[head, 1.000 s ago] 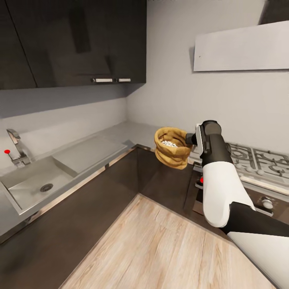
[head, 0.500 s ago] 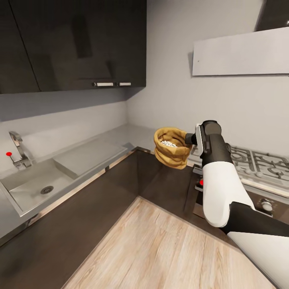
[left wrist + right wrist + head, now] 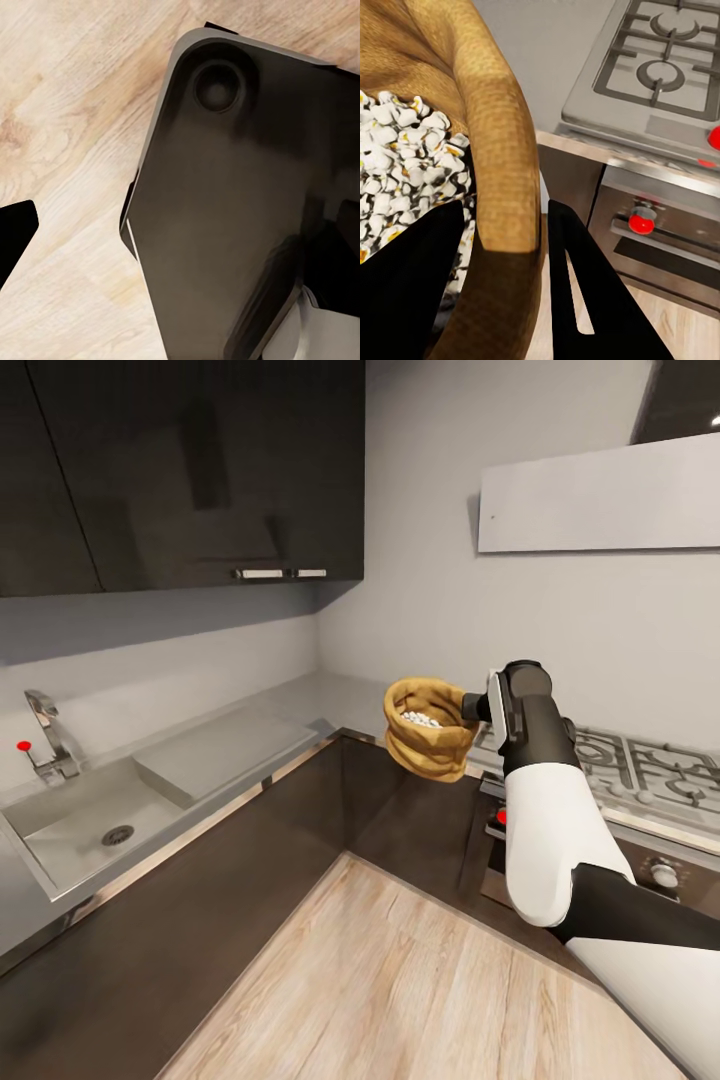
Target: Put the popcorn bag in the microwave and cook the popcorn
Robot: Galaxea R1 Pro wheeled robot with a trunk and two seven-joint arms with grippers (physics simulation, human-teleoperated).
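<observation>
On the left, the sink (image 3: 85,815) is set into the countertop (image 3: 225,745), its tap (image 3: 50,735) at the back edge. My left pincer's state I cannot tell: my left wrist camera gives a dark rounded panel (image 3: 232,195) over the wood floor (image 3: 67,112).

My right pincer (image 3: 502,300) is clamped on the popcorn bag (image 3: 430,728), one finger inside, the other outside, the rolled rim (image 3: 502,150) pinched between them. I hold the bag in the air, beyond the countertop's corner, above the floor. White popped kernels (image 3: 405,165) fill it.

The hob (image 3: 640,755) and the red-knobbed oven (image 3: 660,225) lie to the right, partly hidden by my arm (image 3: 545,810).
</observation>
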